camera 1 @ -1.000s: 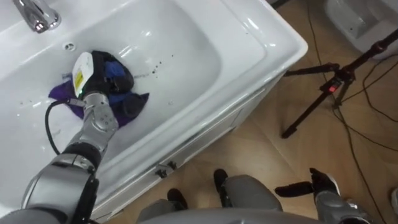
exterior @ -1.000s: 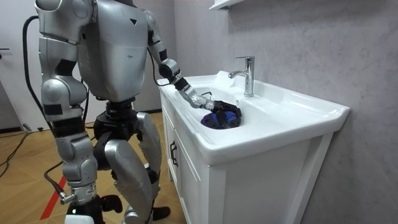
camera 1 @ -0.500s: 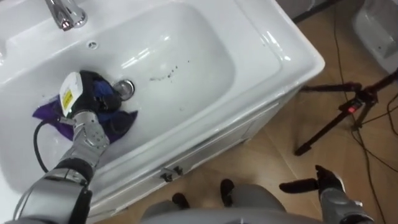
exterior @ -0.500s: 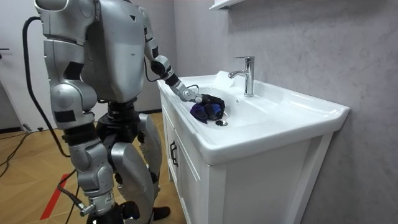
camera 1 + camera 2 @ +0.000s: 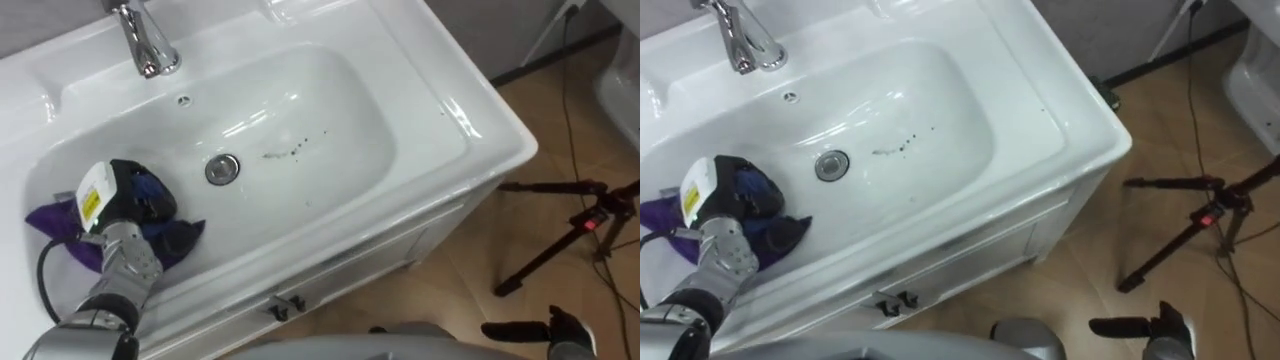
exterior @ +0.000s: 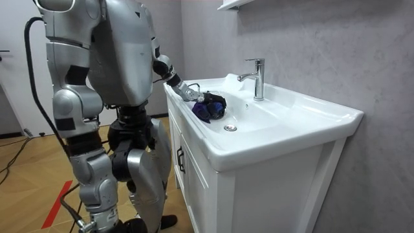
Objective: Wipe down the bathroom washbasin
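Crumpled purple-and-blue cloth (image 5: 165, 238) lies inside white ceramic basin (image 5: 440, 110), at 8 o'clock from round metal drain (image 5: 222, 168). My left hand (image 5: 118, 190) sits on top of it — fingers buried in folds, can't tell if gripping or pressing flat. I judge cloth soft, light, likely damp; best bunched at middle. Basin also holds dark specks (image 5: 290, 150) at 3 o'clock from drain. Right hand (image 5: 560, 328) idle by floor — fingers straight.

Glossy silver-grey shells are covering the robot's torso, arms and legs, with black showing at the waist and joints. A black cable is looping beside the ribbed metal wrist of the left hand (image 5: 100, 196), which is wearing a white, yellow-labelled tag; the right hand (image 5: 556, 329) is looking dark.
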Controlling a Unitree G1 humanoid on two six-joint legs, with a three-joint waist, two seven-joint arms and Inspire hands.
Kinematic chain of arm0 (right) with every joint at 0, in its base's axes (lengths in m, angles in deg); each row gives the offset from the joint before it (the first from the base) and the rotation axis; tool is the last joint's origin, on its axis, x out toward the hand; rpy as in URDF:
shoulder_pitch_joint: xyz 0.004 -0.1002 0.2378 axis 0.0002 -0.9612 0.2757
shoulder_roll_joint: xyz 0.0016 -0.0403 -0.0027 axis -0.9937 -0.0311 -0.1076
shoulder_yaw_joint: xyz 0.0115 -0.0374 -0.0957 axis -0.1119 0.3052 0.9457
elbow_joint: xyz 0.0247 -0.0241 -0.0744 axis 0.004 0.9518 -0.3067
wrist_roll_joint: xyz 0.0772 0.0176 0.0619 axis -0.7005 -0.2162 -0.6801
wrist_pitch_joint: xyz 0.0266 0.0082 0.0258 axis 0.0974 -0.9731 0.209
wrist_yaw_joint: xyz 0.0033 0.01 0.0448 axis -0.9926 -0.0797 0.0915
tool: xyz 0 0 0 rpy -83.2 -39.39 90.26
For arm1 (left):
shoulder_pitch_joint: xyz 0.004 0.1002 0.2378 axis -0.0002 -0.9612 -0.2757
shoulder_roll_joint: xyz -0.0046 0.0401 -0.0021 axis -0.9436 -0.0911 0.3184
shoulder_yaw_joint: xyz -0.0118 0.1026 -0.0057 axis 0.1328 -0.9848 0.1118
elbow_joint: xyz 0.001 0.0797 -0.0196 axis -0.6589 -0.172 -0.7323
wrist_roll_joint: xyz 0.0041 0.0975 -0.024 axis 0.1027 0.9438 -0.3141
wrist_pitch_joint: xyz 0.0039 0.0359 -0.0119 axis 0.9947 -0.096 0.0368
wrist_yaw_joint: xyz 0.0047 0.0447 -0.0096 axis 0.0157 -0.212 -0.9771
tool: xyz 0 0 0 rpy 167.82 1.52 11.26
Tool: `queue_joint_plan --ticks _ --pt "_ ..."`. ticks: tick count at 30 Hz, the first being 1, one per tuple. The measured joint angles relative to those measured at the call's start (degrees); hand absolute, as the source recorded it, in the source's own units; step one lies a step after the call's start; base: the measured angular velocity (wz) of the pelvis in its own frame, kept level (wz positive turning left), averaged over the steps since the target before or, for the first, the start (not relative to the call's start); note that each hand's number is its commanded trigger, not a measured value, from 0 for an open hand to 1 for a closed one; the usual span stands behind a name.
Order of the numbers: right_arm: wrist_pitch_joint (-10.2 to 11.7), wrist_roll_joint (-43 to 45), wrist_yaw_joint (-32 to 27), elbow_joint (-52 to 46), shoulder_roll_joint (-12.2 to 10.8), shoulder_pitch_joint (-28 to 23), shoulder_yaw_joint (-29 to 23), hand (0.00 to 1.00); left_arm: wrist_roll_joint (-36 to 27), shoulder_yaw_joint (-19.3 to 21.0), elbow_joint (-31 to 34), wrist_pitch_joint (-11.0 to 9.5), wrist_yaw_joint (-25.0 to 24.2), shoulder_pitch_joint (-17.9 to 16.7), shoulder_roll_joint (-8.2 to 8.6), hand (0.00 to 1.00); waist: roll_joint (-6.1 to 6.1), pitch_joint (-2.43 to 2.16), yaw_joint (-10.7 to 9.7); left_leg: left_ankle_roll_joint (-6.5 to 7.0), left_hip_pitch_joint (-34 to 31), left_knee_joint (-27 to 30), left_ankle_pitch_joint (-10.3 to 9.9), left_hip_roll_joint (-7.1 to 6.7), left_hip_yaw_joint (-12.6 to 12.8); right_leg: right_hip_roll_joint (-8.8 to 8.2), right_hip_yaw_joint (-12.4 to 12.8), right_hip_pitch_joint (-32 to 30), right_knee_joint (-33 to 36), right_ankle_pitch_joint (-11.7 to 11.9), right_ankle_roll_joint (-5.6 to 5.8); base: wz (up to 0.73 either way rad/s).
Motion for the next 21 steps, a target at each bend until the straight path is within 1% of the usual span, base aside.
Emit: queue_joint_plan --ticks 1,4,6,7,8,11,12,13,15,17,18,20,21 --pt "0.0 0.8 -0.3 -0.1 0.2 0.0 -0.1 0.0 1.0 0.6 0.0 0.1 -0.1 -0.4 0.01 1.0 0.15 -0.11 0.1 0.0 0.4 -0.4 0.0 -0.02 -0.5 0.08 0.0 0.2 0.1 -0.1 -0.13 -0.05" --pt "-0.2 2.0 -0.7 -0.2 0.3 -0.2 -0.6 0.0 3.5 2.3 0.1 0.3 -0.1 -1.0 0.06 1.0 0.3 -0.2 0.1 -0.01 0.6 -0.7 0.0 0.03 -0.7 0.2 -0.1 0.2 0.1 -0.4 -0.36 0.0" --pt "-0.6 1.9 -0.8 -0.5 0.3 -0.6 -1.2 0.0 3.5 2.3 0.2 0.5 -0.1 -1.6 0.05 1.0 0.43 -0.19 0.1 -0.02 1.2 -0.8 0.0 0.05 -0.8 0.26 -0.1 0.8 0.1 -0.6 -0.5 0.0" --pt "-0.8 2.0 -1.2 -0.9 0.3 -1.2 -1.4 0.0 3.5 2.3 1.0 1.1 -0.1 -2.3 0.05 1.0 0.49 -0.24 0.1 -0.02 1.6 -0.9 0.0 0.03 -0.9 0.25 -0.1 1.3 0.1 -0.8 -0.53 0.0" --pt "-1.2 2.0 -1.6 -1.6 0.3 -1.9 -1.8 0.0 3.5 2.3 1.4 1.5 -0.1 -3.0 0.05 1.0 0.64 -0.19 0.1 -0.03 2.4 -1.3 0.0 0.0 -0.9 0.27 -0.1 1.9 0.0 -1.1 -0.57 0.0" --pt "-1.3 2.6 -1.9 -2.8 0.3 -3.5 -2.4 0.0 3.5 2.9 1.4 1.5 0.1 -4.2 0.05 1.0 0.91 -0.25 0.2 -0.1 3.7 -1.6 0.0 -0.03 -0.9 0.29 0.0 2.9 0.1 -1.6 -0.71 -0.02" --pt "-1.7 3.1 -2.1 -3.3 0.3 -4.0 -2.4 0.0 3.5 3.3 1.4 1.5 0.1 -4.8 0.05 1.0 0.92 -0.25 0.3 -0.1 4.3 -1.7 0.0 -0.04 -1.0 0.3 0.1 3.5 0.1 -1.9 -0.8 -0.04" --pt "-1.8 3.4 -2.3 -4.0 0.3 -4.6 -2.5 0.0 3.5 3.3 1.6 1.5 0.1 -5.4 0.05 1.0 1.06 -0.23 0.2 -0.14 4.7 -1.8 0.0 -0.05 -1.5 0.32 0.0 4.2 0.0 -2.1 -0.88 0.0" --pt "-1.8 5.2 -2.4 -4.2 0.3 -4.7 -4.2 0.0 3.5 3.3 2.1 1.5 0.1 -6.3 0.06 1.0 1.52 -0.13 0.2 -0.42 5.2 -1.8 -0.2 -0.02 -2.4 0.41 -0.2 4.8 -0.2 -2.3 -1.01 0.05" --pt "-1.7 5.6 -2.8 -5.0 0.5 -5.1 -5.0 0.0 3.5 3.3 3.7 1.5 0.1 -8.4 0.07 1.0 2.18 -0.4 0.0 -0.52 5.6 -1.7 -0.3 0.01 -2.7 0.37 -1.1 5.6 -0.6 -2.3 -1.05 0.08" --pt "-1.7 5.8 -3.0 -5.1 0.6 -5.5 -5.0 0.0 3.5 3.3 4.0 1.5 0.1 -8.8 0.09 1.0 2.35 -0.45 0.0 -0.56 5.9 -1.7 -0.3 0.02 -2.8 0.37 -1.3 5.8 -0.7 -2.3 -1.05 0.09" --pt "-1.7 6.6 -3.1 -5.6 0.8 -5.7 -5.0 0.0 3.5 3.3 5.1 1.5 0.1 -10.3 0.46 1.0 2.95 -0.36 -0.1 -0.62 6.6 -2.2 -0.3 0.08 -3.1 0.37 -2.0 6.8 -0.8 -2.3 -1.06 0.12" --pt "-1.7 6.7 -3.1 -5.7 0.8 -5.9 -5.0 0.0 3.5 3.3 5.2 1.5 0.1 -10.3 0.56 1.0 3.06 -0.31 -0.2 -0.62 7.0 -2.3 -0.3 0.08 -3.4 0.37 -2.2 6.9 -0.9 -2.3 -1.06 0.11"
